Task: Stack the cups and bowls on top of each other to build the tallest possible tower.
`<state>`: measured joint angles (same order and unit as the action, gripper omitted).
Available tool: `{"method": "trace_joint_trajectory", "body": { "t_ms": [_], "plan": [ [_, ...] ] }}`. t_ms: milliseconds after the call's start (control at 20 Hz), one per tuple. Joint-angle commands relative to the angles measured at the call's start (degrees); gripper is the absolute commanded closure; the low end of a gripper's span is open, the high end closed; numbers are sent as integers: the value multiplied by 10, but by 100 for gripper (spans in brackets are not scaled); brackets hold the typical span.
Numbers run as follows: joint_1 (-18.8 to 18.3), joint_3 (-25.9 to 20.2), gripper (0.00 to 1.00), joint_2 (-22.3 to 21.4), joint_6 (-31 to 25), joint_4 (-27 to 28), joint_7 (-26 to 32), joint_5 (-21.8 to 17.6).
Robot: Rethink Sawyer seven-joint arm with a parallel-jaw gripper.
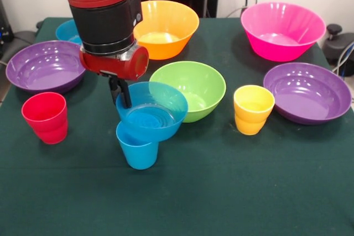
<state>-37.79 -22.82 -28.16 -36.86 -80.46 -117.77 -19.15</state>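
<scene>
Robot arm holds a blue bowl over a blue cup.

The gripper [123,96] pinches the near-left rim of a small blue bowl [152,110], which sits tilted on the blue cup [137,146] at the middle of the green table [232,192]. A green bowl [191,88] stands just behind; a red cup [46,116] and a yellow cup [253,109] stand apart on either side.

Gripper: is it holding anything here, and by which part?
Yes: the gripper grips the small blue bowl by its rim, on the side toward the red cup. The bowl is tilted atop the blue cup.
</scene>
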Motion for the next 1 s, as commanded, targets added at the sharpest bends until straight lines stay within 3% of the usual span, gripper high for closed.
{"method": "trace_joint_trajectory", "body": {
  "t_ms": [50,500,1000],
  "plan": [
    [-6,-33,100,30,-61,31,123,-28],
    [-13,-42,100,36,-77,45,132,-30],
    [-14,-43,100,37,-47,22,115,-39]
  ]
}}
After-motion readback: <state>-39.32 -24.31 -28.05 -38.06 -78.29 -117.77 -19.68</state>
